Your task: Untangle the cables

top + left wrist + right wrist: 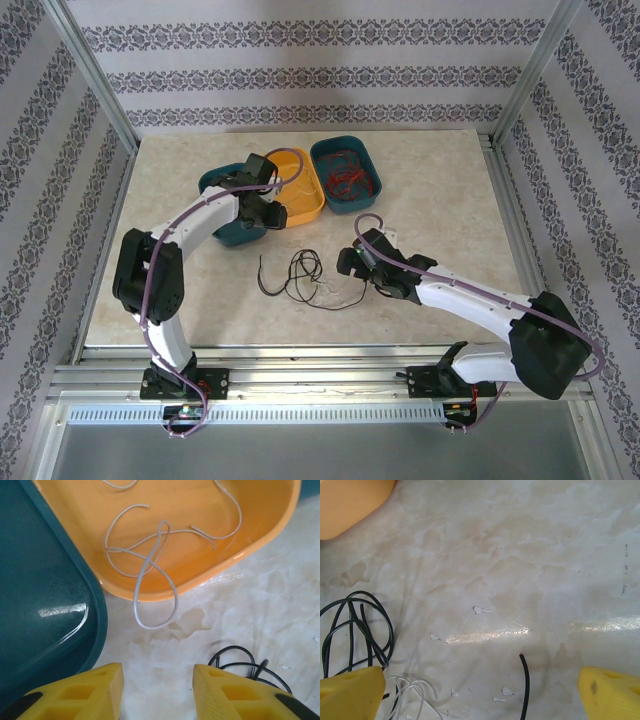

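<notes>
Two grippers, both spread apart and empty: left gripper (156,681) by the orange tray (260,532) holding white cables (148,565), right gripper (480,682) beside black cables (351,635)

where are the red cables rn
In the top view the red cables lie in the teal tray at the far middle, just right of the orange tray.

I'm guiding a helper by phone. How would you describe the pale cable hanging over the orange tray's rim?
At the far side of the table, find the only orange tray. Several pale grey cables lie in it; this cable is the one whose loop spills over the near rim onto the tabletop.
</notes>
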Tool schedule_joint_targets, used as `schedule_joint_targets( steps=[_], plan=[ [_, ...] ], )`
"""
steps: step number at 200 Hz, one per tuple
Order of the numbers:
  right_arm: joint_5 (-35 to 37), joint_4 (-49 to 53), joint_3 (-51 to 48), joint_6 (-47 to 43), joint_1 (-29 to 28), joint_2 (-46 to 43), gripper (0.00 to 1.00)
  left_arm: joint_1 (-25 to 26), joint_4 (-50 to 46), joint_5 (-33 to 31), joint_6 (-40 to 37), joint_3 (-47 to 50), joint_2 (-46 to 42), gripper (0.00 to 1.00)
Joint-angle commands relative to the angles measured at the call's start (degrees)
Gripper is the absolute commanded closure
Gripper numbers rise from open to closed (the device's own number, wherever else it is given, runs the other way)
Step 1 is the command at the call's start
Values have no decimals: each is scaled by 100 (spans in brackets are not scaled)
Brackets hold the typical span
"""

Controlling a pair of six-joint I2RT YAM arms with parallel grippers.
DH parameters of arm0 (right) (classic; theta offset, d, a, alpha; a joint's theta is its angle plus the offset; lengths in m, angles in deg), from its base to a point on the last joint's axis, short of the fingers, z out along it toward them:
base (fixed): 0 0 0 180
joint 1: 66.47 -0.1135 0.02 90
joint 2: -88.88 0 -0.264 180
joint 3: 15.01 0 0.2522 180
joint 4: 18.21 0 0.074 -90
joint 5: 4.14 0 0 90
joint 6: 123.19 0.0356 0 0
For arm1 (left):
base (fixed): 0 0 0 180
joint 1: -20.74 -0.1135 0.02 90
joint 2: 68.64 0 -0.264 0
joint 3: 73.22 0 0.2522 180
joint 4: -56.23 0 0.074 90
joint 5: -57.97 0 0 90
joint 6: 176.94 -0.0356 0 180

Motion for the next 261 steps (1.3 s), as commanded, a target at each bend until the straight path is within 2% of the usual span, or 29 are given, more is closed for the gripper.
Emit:
schedule_joint_targets(
  steps=[1,24,39,74,109,136,156,165,166,171,184,199,261],
  plan=[
    [131,34,-72,48,-4,-129,2,-66,172,-55,9,-235,134,71],
    [109,27,-50,28,5,-91,2,-64,166,-129,-49,-418,215,93],
    [107,19,-32,26,5,-55,2,-63,147,-203,-94,-582,239,100],
    [69,-15,7,23,10,38,2,-66,142,-486,-207,-1061,440,100],
    [54,8,60,26,16,102,2,-73,45,-741,-272,-1755,1057,100],
    [43,50,20,26,10,36,2,-76,-424,-614,-275,-2202,1284,100],
    [75,15,-49,35,33,-13,2,-76,-413,-604,-255,-2101,1079,86],
    [66,-3,-58,19,47,-13,2,-74,-400,-588,-246,-2029,963,74],
    [65,-1,-58,18,48,-8,2,-74,-400,-585,-242,-2018,947,70],
    [57,-8,-45,4,52,4,2,-69,-413,-576,-239,-1971,878,62],
    [39,-2,-7,-38,60,50,2,-75,-459,-581,-224,-1850,696,53],
    [26,4,70,-66,67,122,2,-76,-453,-587,-179,-1611,447,50],
    [-67,-86,170,-71,58,338,2,-64,-284,-392,25,-302,-242,49]
  ],
)
